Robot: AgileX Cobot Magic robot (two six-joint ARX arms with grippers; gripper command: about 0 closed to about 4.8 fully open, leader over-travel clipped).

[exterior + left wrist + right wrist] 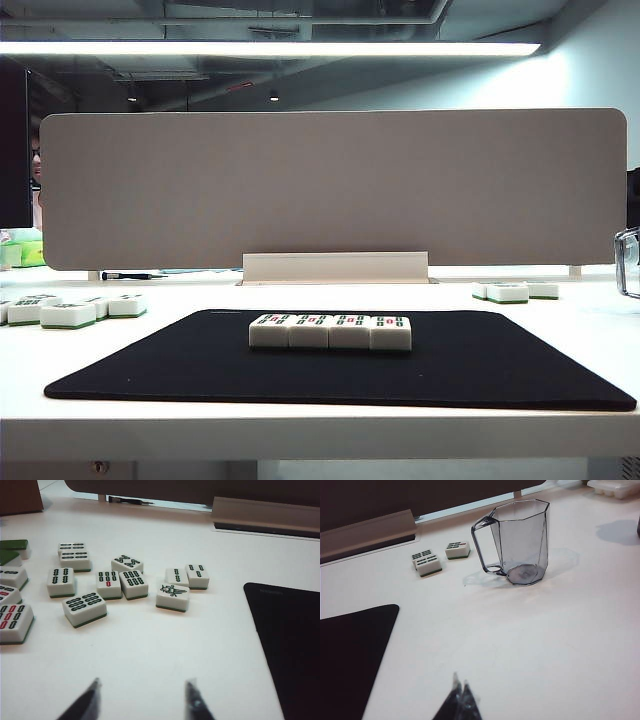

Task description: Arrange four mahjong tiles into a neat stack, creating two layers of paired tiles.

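The four mahjong tiles lie side by side in one flat row on the black mat, faces up, a single layer. No stack stands anywhere. Neither arm shows in the exterior view. In the left wrist view my left gripper hangs open over bare white table, with nothing between its fingertips, short of a loose cluster of tiles. In the right wrist view my right gripper is shut on nothing, above bare table beside the mat's corner.
Loose tiles lie left of the mat and at the back right, three of them near a clear plastic jug. A grey partition board on a white base closes the back. A pen lies beneath it.
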